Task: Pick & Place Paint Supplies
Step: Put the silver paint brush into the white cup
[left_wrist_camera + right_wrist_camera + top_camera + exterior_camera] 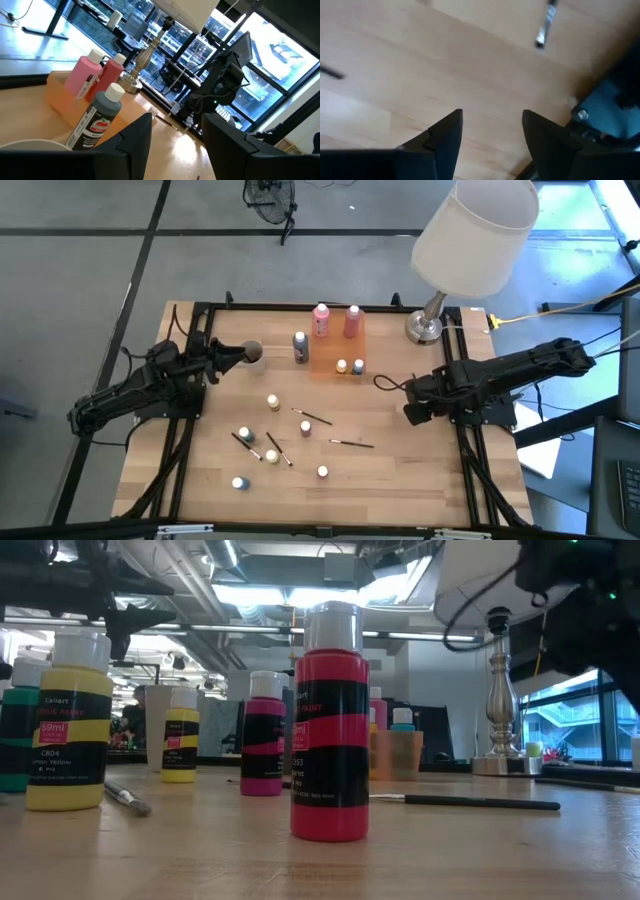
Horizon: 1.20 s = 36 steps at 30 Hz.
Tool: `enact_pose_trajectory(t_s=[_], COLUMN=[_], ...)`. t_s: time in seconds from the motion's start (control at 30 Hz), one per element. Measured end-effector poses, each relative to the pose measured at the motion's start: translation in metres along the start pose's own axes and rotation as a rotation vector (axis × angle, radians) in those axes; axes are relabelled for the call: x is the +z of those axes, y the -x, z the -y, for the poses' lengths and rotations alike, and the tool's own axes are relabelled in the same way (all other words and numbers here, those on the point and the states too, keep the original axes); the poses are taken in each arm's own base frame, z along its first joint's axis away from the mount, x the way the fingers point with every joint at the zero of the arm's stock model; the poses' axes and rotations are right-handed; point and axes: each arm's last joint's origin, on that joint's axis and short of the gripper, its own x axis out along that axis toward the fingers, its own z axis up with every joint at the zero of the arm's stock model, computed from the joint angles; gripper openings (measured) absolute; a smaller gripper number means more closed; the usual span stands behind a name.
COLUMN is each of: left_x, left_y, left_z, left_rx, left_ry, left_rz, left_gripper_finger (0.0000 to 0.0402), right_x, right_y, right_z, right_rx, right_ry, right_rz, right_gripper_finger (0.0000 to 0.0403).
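Several tiny capped paint bottles point(272, 402) stand scattered on the wooden table point(400, 480), with thin dark brushes point(315, 417) lying among them. Two pink bottles point(320, 320) and two tiny bottles point(342, 367) stand in an orange tray point(335, 348), and a dark bottle point(300, 347) stands beside it. My left gripper point(238, 358) is open and empty beside a white cup point(253, 352). It faces the dark bottle point(97, 120) and the pink bottles point(85, 72). My right gripper point(409, 410) is open and empty over bare table at the right, with a brush tip point(544, 30) ahead of it.
A big white-shaded lamp point(470, 235) with a metal base point(425, 328) stands at the far right corner, next to the tray. Black frame rails point(190, 430) run along both table sides. In the low view a red bottle point(330, 720) and a yellow bottle point(68, 725) stand close.
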Motion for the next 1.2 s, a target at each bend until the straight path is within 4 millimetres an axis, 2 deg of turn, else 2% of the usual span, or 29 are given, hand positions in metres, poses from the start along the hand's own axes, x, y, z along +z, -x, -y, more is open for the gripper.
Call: enact_pose_trajectory(t_s=[0.3, 0.53, 0.7, 0.83, 1.03, 1.2], left_x=[0.000, 0.000, 0.000, 0.000, 0.000, 0.000], left_y=[0.000, 0.000, 0.000, 0.000, 0.000, 0.000], left_z=[0.000, 0.000, 0.000, 0.000, 0.000, 0.000], left_rx=[0.003, 0.006, 0.006, 0.007, 0.001, 0.001], left_ry=[-0.008, -0.008, -0.018, -0.034, -0.035, -0.049], left_rz=[0.002, 0.004, 0.004, 0.004, 0.000, -0.006], left_gripper_finger=[0.0169, 0.0169, 0.0169, 0.0169, 0.0169, 0.0169], right_x=[0.002, 0.002, 0.003, 0.003, -0.001, -0.005], right_y=[-0.004, -0.004, -0.004, -0.005, -0.010, -0.017], right_z=[0.003, 0.003, -0.002, -0.002, -0.013, -0.015], right_rx=[-0.029, -0.021, 0.025, 0.018, 0.082, 0.015], right_ry=[-0.060, -0.213, -0.249, -0.345, -0.474, -0.430], right_rz=[0.052, 0.055, 0.059, 0.062, 0.171, 0.185], right_gripper_finger=[0.0208, 0.0208, 0.0208, 0.0208, 0.0209, 0.0209])
